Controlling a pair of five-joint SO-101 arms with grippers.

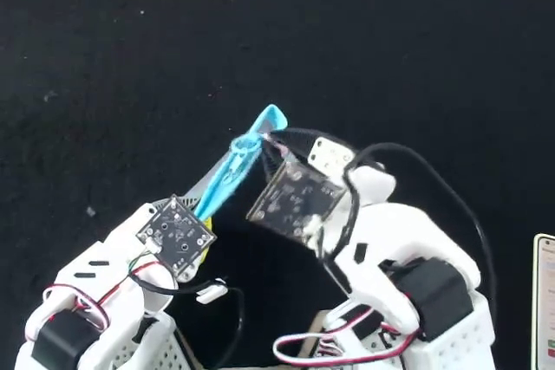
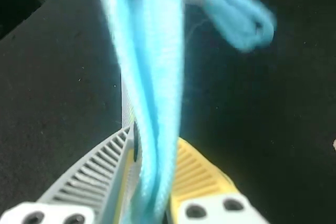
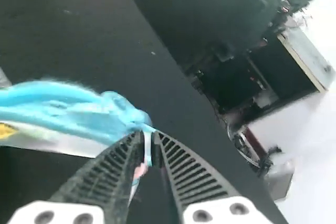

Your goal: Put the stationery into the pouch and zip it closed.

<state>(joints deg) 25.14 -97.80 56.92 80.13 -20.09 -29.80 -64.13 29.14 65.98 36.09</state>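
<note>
Pouch [image 1: 232,171], light blue, hangs stretched edge-on between both grippers over the black surface [image 1: 104,84]. At the near end the left gripper [image 2: 152,150] pinches it, with the grey finger [image 2: 100,166] on one side, the yellow finger [image 2: 197,174] on the other and the fabric clamped between. At the far end the right gripper [image 3: 149,139] has its black fingers pressed almost together on a small bit of the pouch. Can't tell whether that bit is the zip pull. A blue loop [image 2: 239,22] sticks out at that far end.

Black table [image 1: 364,49] — a pale flat object [image 1: 545,301] at the high view's right edge, a dark cabinet [image 3: 210,14] beyond
</note>
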